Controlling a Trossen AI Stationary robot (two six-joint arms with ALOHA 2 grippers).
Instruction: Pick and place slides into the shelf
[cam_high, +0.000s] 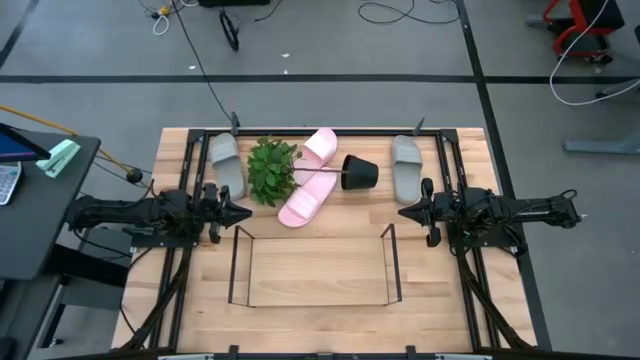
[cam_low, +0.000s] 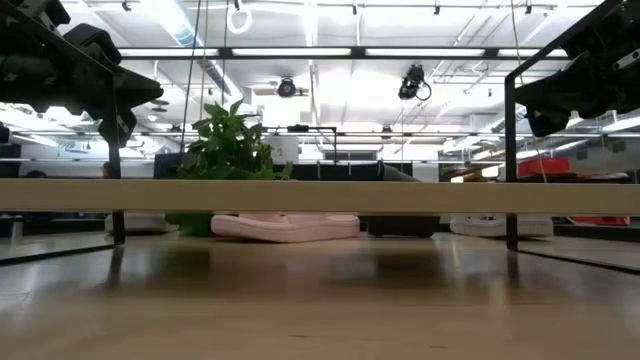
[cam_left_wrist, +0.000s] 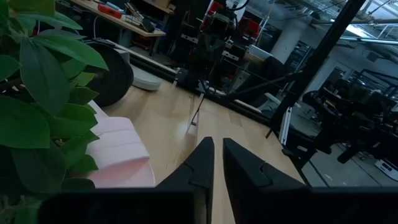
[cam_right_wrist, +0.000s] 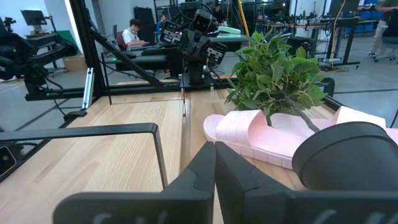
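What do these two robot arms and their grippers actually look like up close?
Both arms are dark, nearly black, built of chunky jointed segments with thin cables running along them. The left gripper and right gripper each end in two flat, matte black fingers that taper to a wedge-shaped point. I can make out white patterned markings on the left gripper.

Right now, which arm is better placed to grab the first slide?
Probably left. The left gripper sits beside the nearer pink slide; the right gripper is farther off, past the tipped black pot.
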